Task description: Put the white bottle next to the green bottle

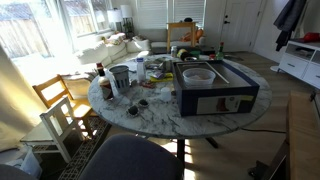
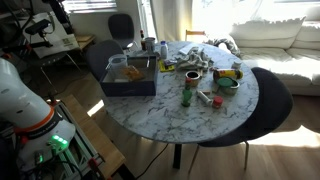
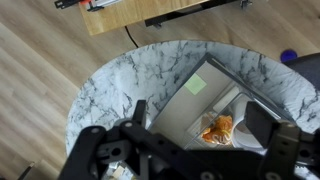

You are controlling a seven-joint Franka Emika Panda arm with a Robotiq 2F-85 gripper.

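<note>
The small white bottle [image 2: 163, 48] stands at the far side of the round marble table [image 2: 170, 125], beside the grey metal pot [image 2: 148, 44]; it also shows in an exterior view [image 1: 140, 67]. The green bottle [image 2: 186, 96] stands upright near the table's middle, well apart from the white bottle. My gripper [image 3: 205, 128] shows in the wrist view and in an exterior view. It is open and empty, high above the dark blue box [image 3: 205, 95]. Neither bottle shows in the wrist view.
The dark blue box [image 1: 215, 90] holds a white bowl [image 1: 197, 76] and an orange item [image 3: 217, 128]. A brown bottle with a red cap [image 1: 99, 71] stands by the pot [image 1: 120, 77]. Small items lie around the green bottle. Chairs [image 1: 60, 105] ring the table.
</note>
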